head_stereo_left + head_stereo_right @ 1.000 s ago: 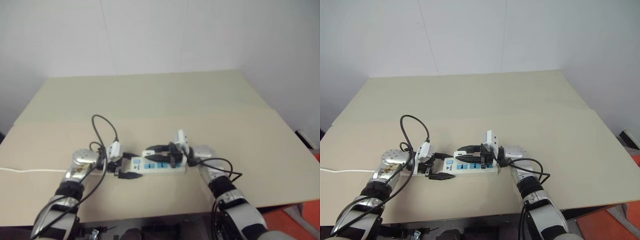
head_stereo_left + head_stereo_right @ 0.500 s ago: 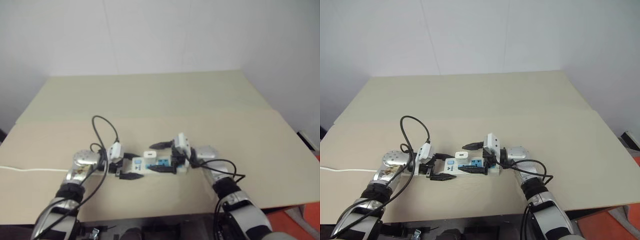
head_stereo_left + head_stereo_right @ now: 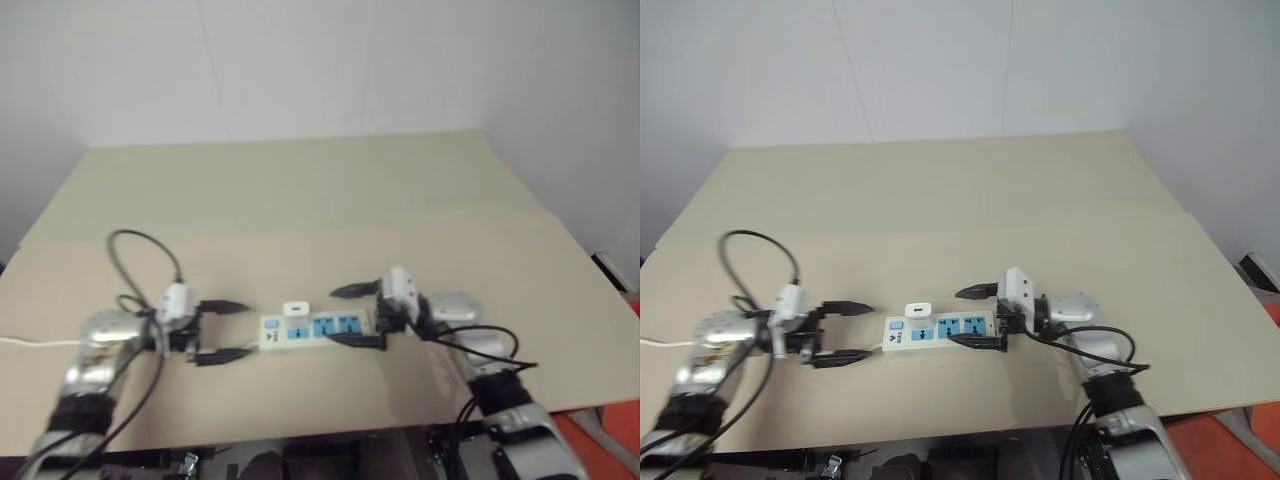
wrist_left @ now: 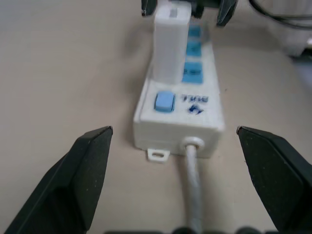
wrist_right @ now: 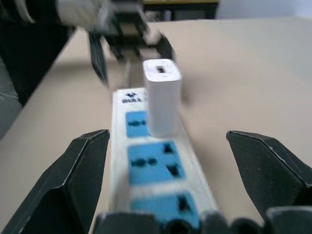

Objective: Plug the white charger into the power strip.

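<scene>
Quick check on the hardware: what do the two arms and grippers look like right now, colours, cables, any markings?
Both arms are silver-grey metal with black bands and loose black cables looping off the wrists. Each wrist carries a small white box. The left gripper and right gripper each have two black, pointed, wedge-shaped fingers. I can't make out any markings on them.

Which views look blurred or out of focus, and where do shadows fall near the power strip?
Right wrist view: the white charger is fairly sharp, while the left gripper behind it is smeared. Left wrist view: the power strip is soft, and the charger casts a faint shadow beside it. Right eye view: even light, soft shadows under the right gripper.
</scene>
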